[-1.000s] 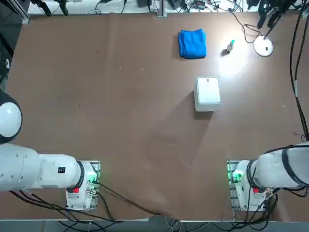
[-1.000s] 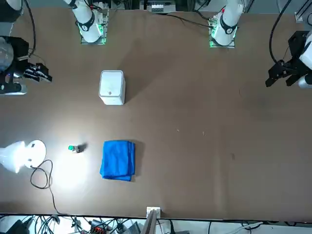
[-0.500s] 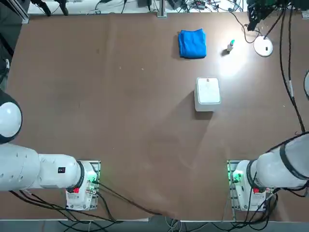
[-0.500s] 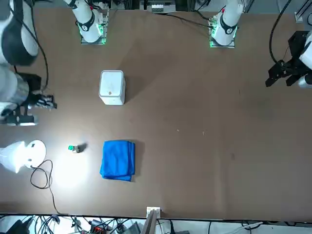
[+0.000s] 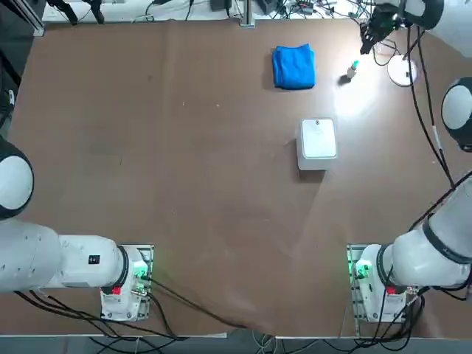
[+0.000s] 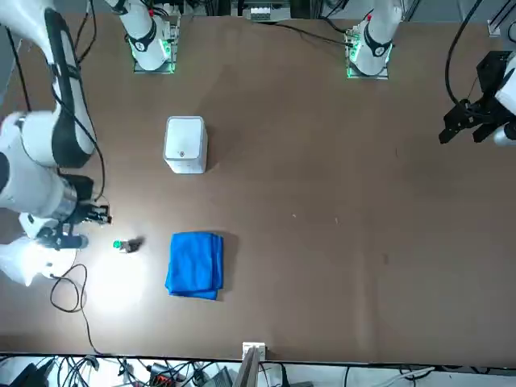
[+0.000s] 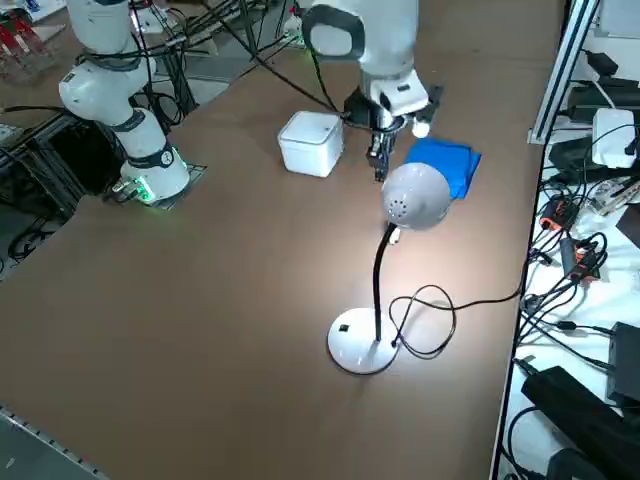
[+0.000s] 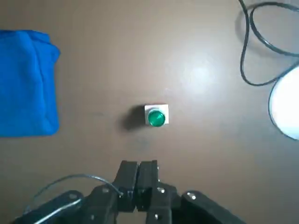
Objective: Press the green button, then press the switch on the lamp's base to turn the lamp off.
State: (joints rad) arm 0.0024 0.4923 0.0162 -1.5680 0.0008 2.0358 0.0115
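Observation:
The green button (image 5: 352, 68) (image 6: 118, 245) (image 8: 156, 117), a small pale stub with a green cap, stands between the blue cloth and the lamp. My right gripper (image 5: 367, 37) (image 6: 98, 216) (image 7: 380, 165) (image 8: 138, 166) hovers above the table close to the button. Its fingers are shut with nothing between them, and the button lies just beyond the fingertips in the wrist view. The lamp's base (image 5: 403, 71) (image 7: 362, 345) (image 8: 287, 109) is a white disc. The switch (image 7: 343, 327) shows as a dark mark on it. The lamp head (image 7: 415, 195) is lit and throws a bright patch on the table.
A folded blue cloth (image 5: 293, 66) (image 6: 195, 264) (image 8: 25, 84) lies beside the button. A white square box (image 5: 318, 141) (image 6: 185, 143) (image 7: 312, 140) sits nearer the table's middle. The lamp's black cord (image 7: 430, 315) loops by the base, near the table's edge.
My right arm has come down towards the green button, and the gripper now hangs close beside it. The lamp stays lit.

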